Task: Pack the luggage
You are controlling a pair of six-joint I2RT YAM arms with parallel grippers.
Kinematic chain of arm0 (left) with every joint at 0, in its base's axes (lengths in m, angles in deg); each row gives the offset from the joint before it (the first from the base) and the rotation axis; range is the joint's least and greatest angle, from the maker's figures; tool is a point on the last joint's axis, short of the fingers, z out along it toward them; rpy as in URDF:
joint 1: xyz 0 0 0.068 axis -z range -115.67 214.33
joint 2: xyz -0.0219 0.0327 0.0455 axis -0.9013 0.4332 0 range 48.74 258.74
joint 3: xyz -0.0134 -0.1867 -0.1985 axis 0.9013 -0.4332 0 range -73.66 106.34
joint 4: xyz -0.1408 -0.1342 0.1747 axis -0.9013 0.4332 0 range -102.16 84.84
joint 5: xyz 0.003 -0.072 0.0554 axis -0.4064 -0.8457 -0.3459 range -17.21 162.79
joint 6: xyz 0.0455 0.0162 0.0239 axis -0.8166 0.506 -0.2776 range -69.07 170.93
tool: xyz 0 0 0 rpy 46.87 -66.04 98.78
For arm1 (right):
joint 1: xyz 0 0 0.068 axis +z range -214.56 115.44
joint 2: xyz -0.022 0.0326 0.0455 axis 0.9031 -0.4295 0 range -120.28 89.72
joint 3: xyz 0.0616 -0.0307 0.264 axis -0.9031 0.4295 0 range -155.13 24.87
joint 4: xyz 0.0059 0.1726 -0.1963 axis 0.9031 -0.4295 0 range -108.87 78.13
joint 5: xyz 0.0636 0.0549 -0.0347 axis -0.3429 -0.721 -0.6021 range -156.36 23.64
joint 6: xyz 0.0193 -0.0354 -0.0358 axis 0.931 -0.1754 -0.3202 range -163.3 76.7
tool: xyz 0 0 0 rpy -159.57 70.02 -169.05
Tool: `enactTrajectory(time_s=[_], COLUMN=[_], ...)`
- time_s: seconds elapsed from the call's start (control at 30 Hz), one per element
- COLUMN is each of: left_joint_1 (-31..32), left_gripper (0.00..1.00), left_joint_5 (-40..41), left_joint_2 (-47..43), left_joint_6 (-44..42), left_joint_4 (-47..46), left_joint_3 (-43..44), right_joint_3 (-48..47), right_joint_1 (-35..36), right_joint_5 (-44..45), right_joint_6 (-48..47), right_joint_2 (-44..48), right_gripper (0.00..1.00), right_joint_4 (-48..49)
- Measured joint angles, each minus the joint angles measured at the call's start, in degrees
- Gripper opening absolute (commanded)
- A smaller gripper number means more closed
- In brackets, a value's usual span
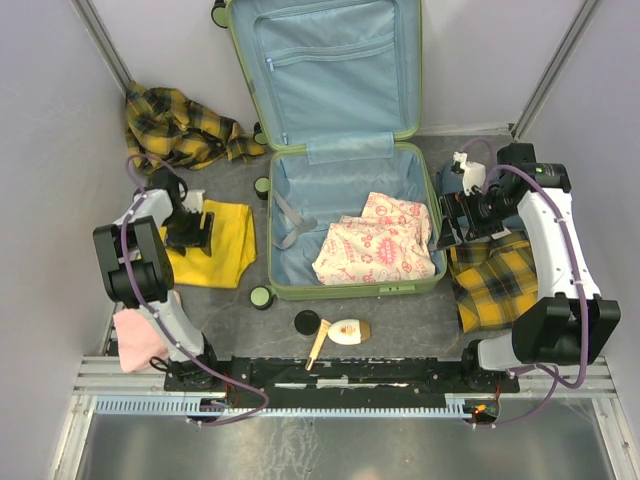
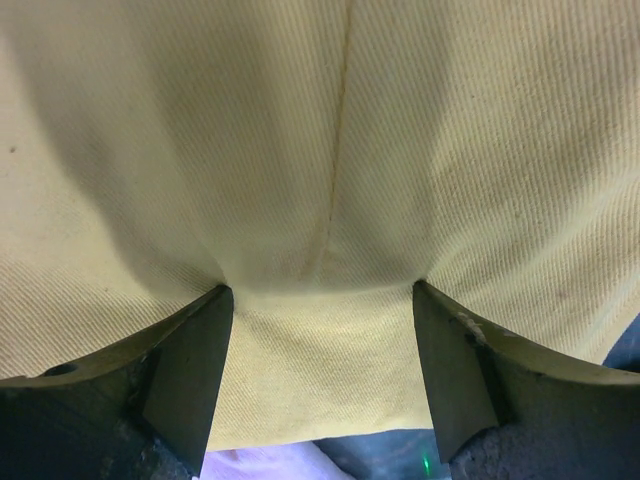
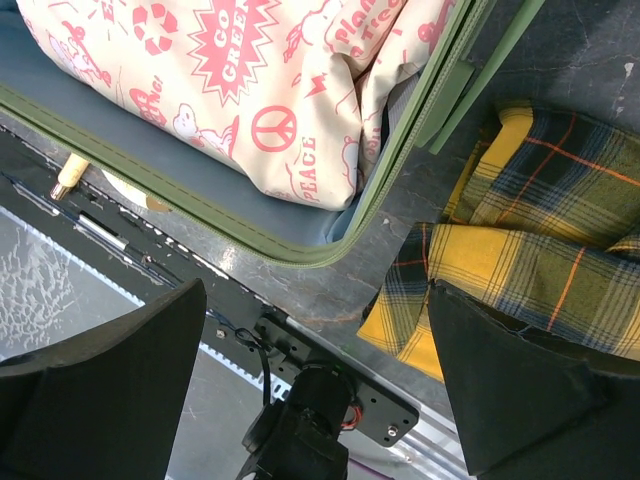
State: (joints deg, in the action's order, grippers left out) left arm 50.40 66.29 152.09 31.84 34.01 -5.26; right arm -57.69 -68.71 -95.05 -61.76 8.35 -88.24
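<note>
Two dark jaws of the left gripper (image 2: 320, 300) stand apart, tips pressed onto a yellow cloth (image 2: 320, 150) that spreads flat between them, no longer pinched. This cloth lies on the grey worktop (image 1: 230, 310) just left of the luggage (image 1: 330, 292).

The luggage, a lime-green hard-shell case, lies open in the middle of the worktop, its lid propped up at the back showing blue lining. Inside its lower half, towards the right, sits one folded cream cloth with pink print (image 1: 380, 245); the rest of that half is bare lining.

The right gripper (image 3: 318, 300) hangs by the luggage's front right corner, jaws wide apart and holding nothing, above a yellow plaid garment (image 1: 495, 280) lying beside the luggage on the right.

A second plaid garment (image 1: 175, 130) lies behind and left of the luggage, and a pale bottle (image 1: 345, 330) and a wooden-handled brush (image 1: 318, 345) lie in front of it. Packing looks barely begun: one item in, several out.
</note>
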Motion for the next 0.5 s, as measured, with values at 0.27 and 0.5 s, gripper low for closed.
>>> enactTrajectory(time_s=[0.27, 0.5], left_joint_1=[-0.4, -6.6], left_gripper=[0.87, 0.88], left_joint_5=[-2.9, -9.2], left_joint_2=[5.2, -5.2], left_joint_6=[-0.5, -13.6], left_joint_4=[-2.5, 10.5], left_joint_3=[9.5, 9.9], right_joint_3=[-0.1, -0.7], right_joint_1=[0.0, 0.0], right_joint_5=[-1.0, -2.5], right_joint_6=[0.7, 0.7], right_joint_2=[-0.8, -0.8], right_gripper=[1.0, 1.0], right_joint_4=[0.5, 0.5])
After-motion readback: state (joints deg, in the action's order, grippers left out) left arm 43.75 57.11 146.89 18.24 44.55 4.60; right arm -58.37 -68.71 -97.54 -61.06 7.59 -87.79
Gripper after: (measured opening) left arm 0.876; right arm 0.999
